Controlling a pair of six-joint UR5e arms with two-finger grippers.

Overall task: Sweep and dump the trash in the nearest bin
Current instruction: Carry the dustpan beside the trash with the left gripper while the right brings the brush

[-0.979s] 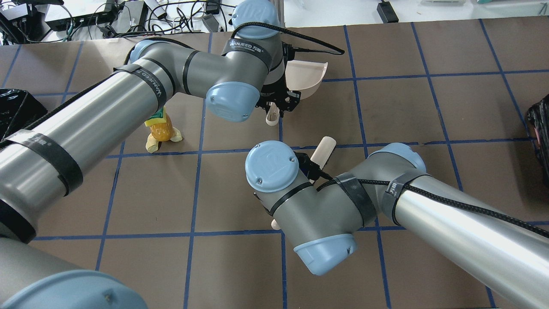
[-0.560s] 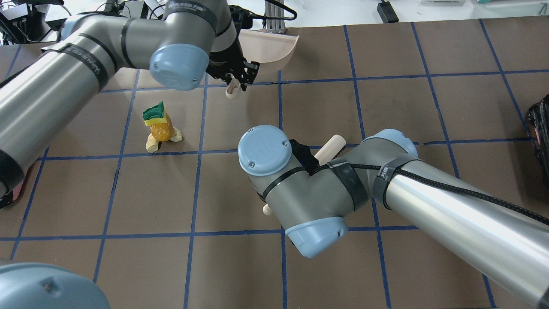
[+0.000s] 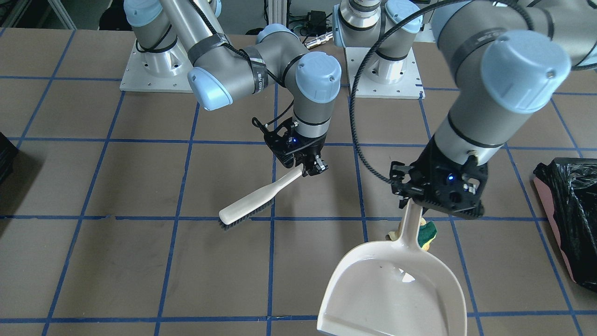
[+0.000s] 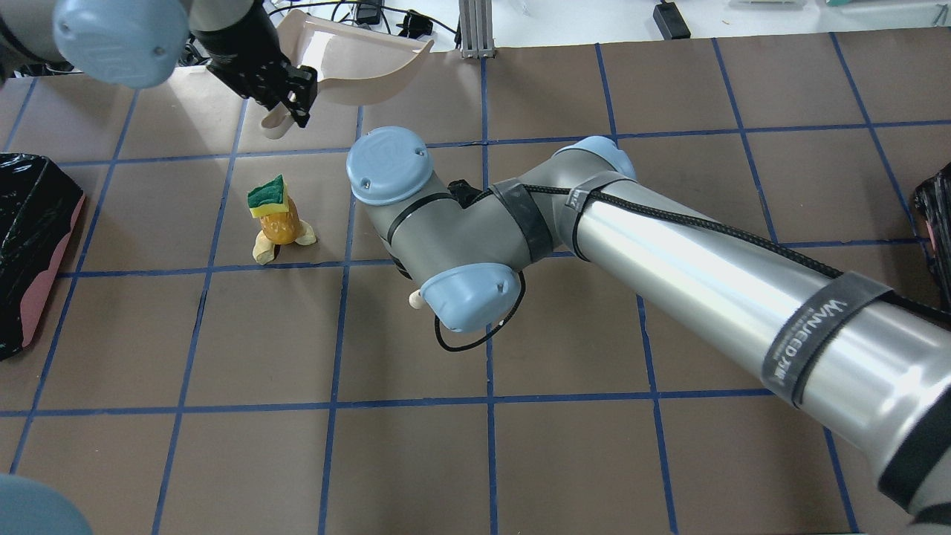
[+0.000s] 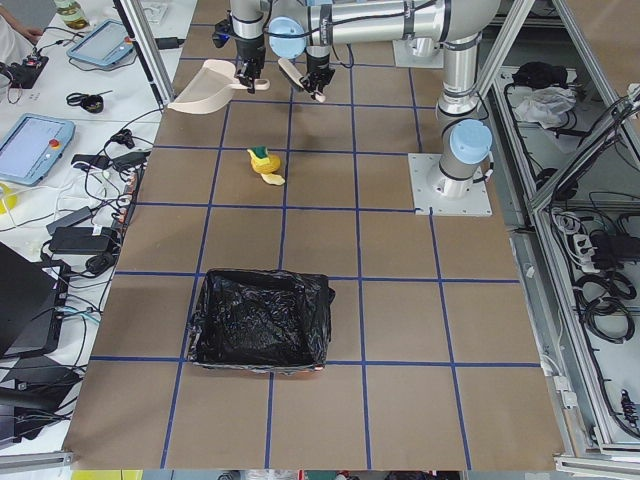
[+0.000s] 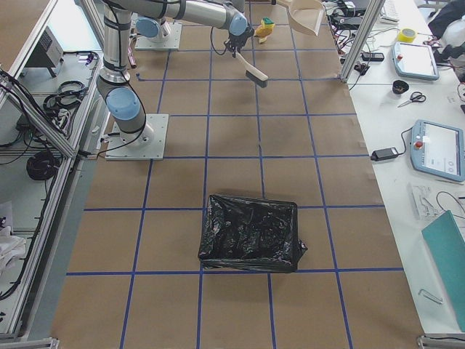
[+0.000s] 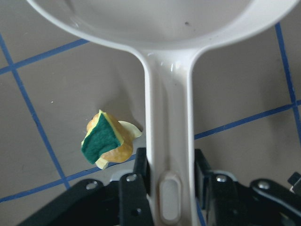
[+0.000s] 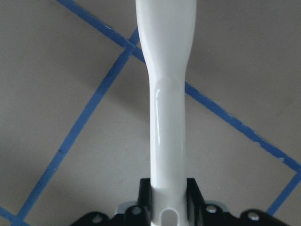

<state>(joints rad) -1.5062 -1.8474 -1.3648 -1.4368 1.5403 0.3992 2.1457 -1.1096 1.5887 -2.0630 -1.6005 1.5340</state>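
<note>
"What's the count?"

"Two arms on one taped table [image 4: 669, 186]. One dustpan [image 3: 396, 289], one brush [image 3: 252, 200], one heap of trash [image 4: 278, 219], and two bag-lined bins, one at each end."

"And the trash?"

"Three pieces, touching: a yellow sponge [image 4: 266, 199] with its green side up, propped on an orange fruit piece [image 4: 282, 227], and a pale peel ring [image 4: 261, 251] at the base. It sits on the table toward the robot's left, nearer that end's bin [image 4: 33, 305] than the other bin [image 4: 937, 215]."

"The grippers?"

"The left gripper [image 7: 170, 181] is clamped on the dustpan's handle, with the pan held off the table beyond the heap. The right gripper [image 8: 168, 188] is closed on the brush's handle, and the brush slants down."

"What's changed in the last second?"

"The dustpan has swung out toward the robot's left. The right arm has come closer to the heap. The trash hasn't moved."
</note>
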